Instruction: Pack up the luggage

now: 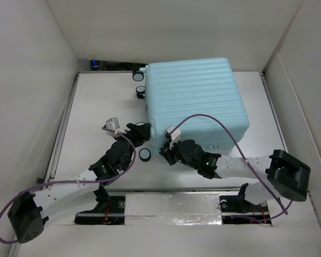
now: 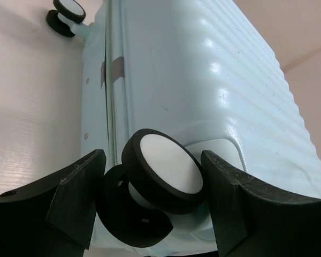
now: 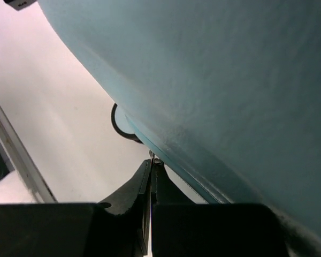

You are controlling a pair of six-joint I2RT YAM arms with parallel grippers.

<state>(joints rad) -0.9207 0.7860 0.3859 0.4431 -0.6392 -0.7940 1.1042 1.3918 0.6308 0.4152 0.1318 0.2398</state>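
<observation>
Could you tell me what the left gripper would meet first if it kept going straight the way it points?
Most likely the caster wheel between the left gripper's open fingers, then the luggage shell behind it.

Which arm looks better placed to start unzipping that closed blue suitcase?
Probably the right: its pincer is pinched shut right at the luggage's seam, maybe on the zipper pull. The left pincer merely straddles a caster wheel.

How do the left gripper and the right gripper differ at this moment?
The left gripper has its jaws wide apart, with a suitcase wheel between them; the right gripper has its jaws shut tight at the suitcase edge. What it pinches, if anything, cannot be told. Both are at the suitcase's near left corner.
</observation>
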